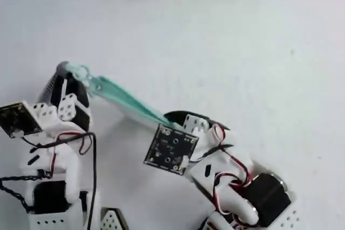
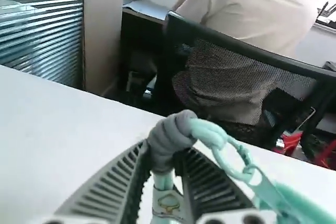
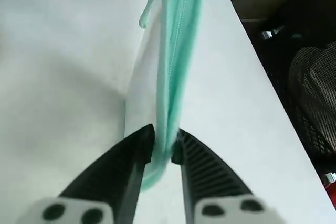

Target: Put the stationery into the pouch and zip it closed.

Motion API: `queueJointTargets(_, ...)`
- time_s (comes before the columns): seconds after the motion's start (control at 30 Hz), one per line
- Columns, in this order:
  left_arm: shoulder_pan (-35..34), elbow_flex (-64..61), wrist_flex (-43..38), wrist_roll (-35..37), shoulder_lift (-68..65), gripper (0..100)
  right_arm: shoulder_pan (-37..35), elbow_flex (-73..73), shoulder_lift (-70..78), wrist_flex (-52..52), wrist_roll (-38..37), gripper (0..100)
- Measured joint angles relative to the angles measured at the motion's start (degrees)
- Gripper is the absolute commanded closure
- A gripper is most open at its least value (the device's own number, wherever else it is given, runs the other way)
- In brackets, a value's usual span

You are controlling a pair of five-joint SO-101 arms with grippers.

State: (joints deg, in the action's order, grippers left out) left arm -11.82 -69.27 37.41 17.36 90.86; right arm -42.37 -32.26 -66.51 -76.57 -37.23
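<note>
The big white table [image 1: 226, 41] sits under both arms. The mint green pouch [image 1: 129, 102] stretches in a thin line between the two claws, with its zip side up. The right gripper [image 3: 163, 135] pinches one end of the pouch. The left gripper [image 2: 165, 156] squeezes a grey loop [image 2: 170, 137] at the other end, just beside the green zip pull [image 2: 262, 184].
</note>
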Motion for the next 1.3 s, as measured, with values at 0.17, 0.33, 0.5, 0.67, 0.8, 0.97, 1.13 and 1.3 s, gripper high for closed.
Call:
queueJointTargets(0.17, 3.7, 0.1, 1.5, 2.1, 0.2, 74, 3.1, -0.2, 0.2, 4.6, 9.1, 97.8)
queueJointTargets(0.33, 7.1, 3.3, 9.5, 3.8, 0.2, 74, 12.4, -5.7, 2.5, 15.1, 12.8, 97.8)
queueJointTargets(0.5, 9.1, 6.1, 15.3, 3.9, 0.9, 74, 26.0, -13.7, 7.4, 27.9, 12.4, 97.8)
queueJointTargets(0.67, 9.1, 3.3, 12.5, 2.9, 0.9, 78, 36.2, -21.2, 10.5, 34.5, 3.9, 97.8)
queueJointTargets(0.8, 9.9, -2.5, 5.6, -0.3, 0.1, 81, 41.7, -27.7, 10.9, 36.1, -6.7, 97.8)
queueJointTargets(0.97, 13.1, -4.4, 3.0, -3.3, 0.0, 81, 48.1, -35.8, 10.9, 36.1, -23.0, 97.0)
queueJointTargets(1.13, 13.3, -5.7, 2.5, -4.0, 0.0, 81, 53.2, -38.2, 10.6, 29.1, -37.4, 68.3)
queueJointTargets(1.3, 13.9, -5.9, 2.5, -4.0, 0.1, 81, 53.3, -38.3, 5.6, 21.8, -41.6, 58.0)
